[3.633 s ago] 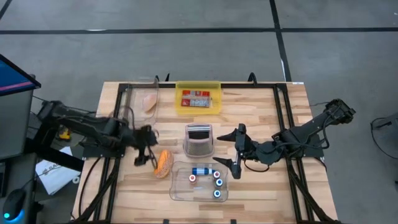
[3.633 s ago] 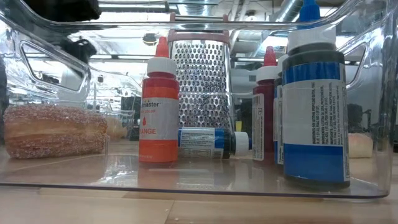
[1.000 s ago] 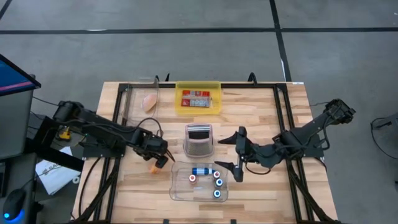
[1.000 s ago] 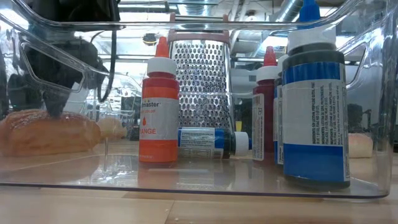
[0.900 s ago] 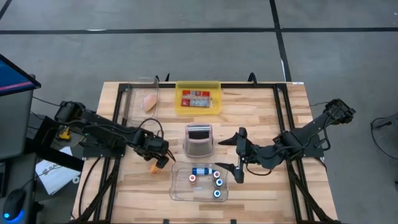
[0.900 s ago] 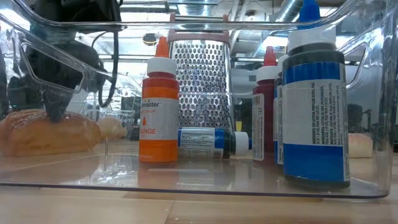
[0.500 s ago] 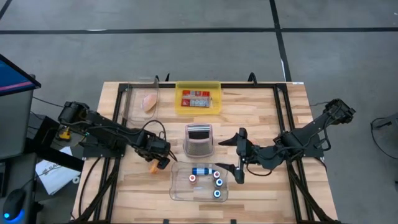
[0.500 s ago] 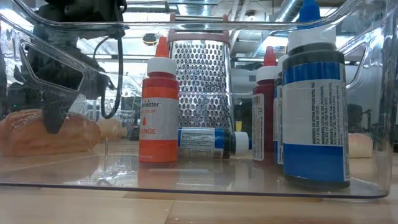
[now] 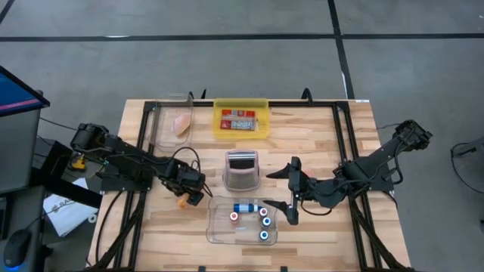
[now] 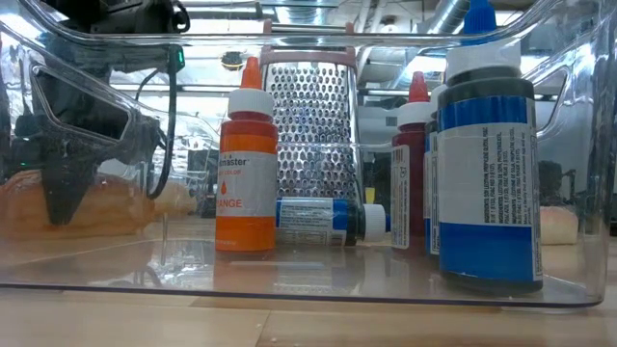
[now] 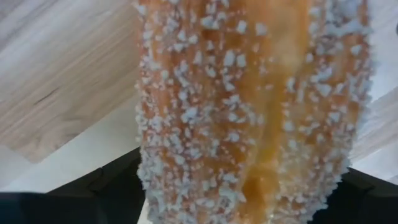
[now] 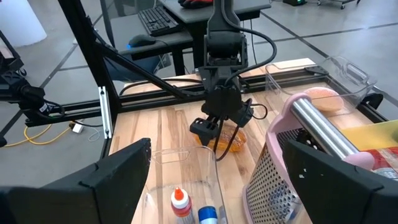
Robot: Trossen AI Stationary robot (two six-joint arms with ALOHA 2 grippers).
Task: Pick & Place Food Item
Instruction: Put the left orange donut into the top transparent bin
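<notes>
The left gripper (image 9: pixel 190 194) is lowered onto the sugared doughnut (image 9: pixel 184 201), which lies on the wooden table (image 9: pixel 318 140) just beside the left end of the clear bin (image 9: pixel 214 234). In the left wrist view the doughnut (image 11: pixel 252 109) fills the space between the two dark fingers (image 11: pixel 106 186) — they are seen on both sides of it, but whether they press on it or stand slightly clear cannot be told. In the low view one dark finger (image 10: pixel 63 183) is seen standing in front of the doughnut (image 10: pixel 106 207). From the right wrist view the left gripper (image 12: pixel 214 134) is seen pointing down over the doughnut (image 12: pixel 230 138). The right gripper (image 9: pixel 291 193) is held with its jaws spread wide and nothing between them, high above the table, to the right of the metal grater (image 9: pixel 242 170) and partly over the right end of the bin, clear of both.
</notes>
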